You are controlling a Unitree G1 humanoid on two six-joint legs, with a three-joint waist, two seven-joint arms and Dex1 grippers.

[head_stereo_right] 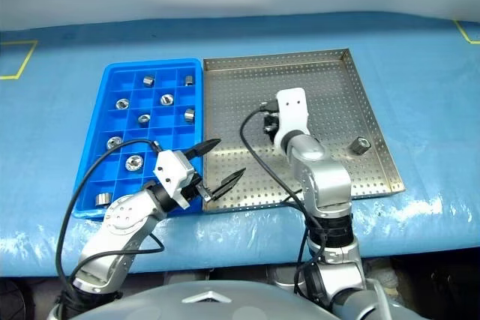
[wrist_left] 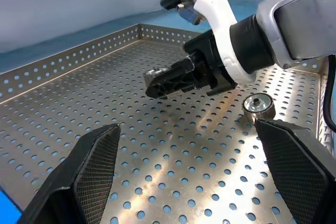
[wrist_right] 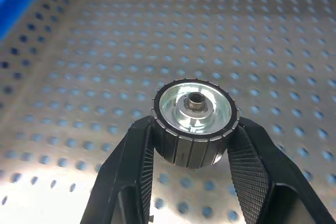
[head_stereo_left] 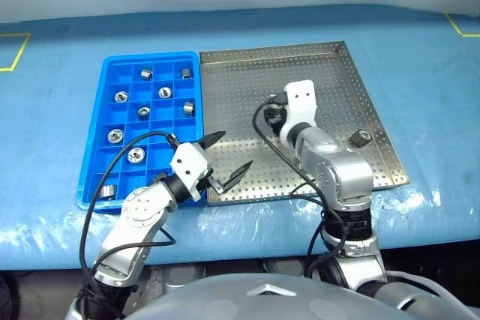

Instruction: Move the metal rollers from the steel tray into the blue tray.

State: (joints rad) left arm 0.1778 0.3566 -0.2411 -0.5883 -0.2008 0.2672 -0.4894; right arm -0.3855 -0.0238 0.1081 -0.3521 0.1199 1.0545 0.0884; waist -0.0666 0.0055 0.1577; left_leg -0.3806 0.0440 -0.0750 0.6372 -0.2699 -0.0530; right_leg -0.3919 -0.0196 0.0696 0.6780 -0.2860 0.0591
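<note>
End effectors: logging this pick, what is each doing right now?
Left end effector: open, empty.
Right end effector: closed on a metal roller.

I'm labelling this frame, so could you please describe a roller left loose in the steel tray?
Find the large perforated silver steel tray beside the blue plastic compartment tray. Near its right rim lies a small ridged metal roller, loose on the floor, unlike the one clamped in the right hand.

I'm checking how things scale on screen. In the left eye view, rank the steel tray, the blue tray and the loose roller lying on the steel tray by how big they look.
1. Steel tray, largest.
2. Blue tray, narrower.
3. Loose roller, by far the smallest.
</note>
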